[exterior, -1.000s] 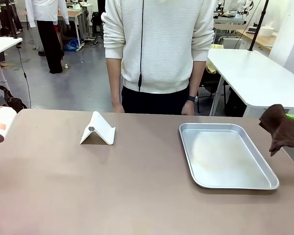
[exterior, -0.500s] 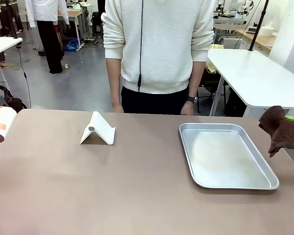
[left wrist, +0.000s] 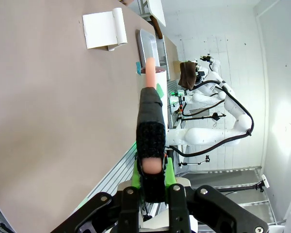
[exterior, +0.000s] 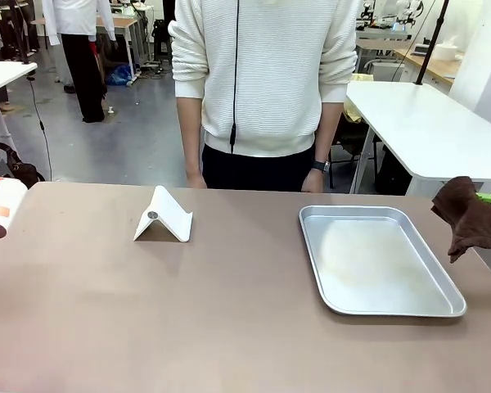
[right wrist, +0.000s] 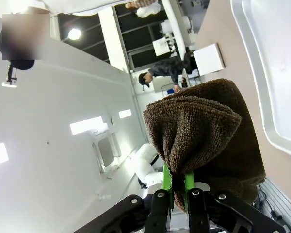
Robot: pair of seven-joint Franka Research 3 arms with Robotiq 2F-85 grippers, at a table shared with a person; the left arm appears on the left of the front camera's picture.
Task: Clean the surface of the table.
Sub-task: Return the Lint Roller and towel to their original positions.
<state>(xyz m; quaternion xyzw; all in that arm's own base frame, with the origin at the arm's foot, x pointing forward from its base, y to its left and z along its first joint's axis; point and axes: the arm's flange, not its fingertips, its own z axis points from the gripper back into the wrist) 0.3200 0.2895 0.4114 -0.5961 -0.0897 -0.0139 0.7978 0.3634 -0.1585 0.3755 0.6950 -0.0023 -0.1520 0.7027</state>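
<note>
The brownish-taupe table spreads wide in the front view. At its left edge hangs a white and orange lint roller. In the left wrist view my left gripper is shut on that roller's handle, held above the table. At the right edge a brown cloth dangles just past the tray. My right gripper is shut on the brown cloth, which bunches between the green pads.
A shiny silver tray lies on the right half of the table. A white folded stand sits left of the middle. A person in a white sweater stands at the far edge, hands down. White-topped tables stand behind.
Nothing: the brown cloth and the lint roller are where they were. Tray, stand and person stay put.
</note>
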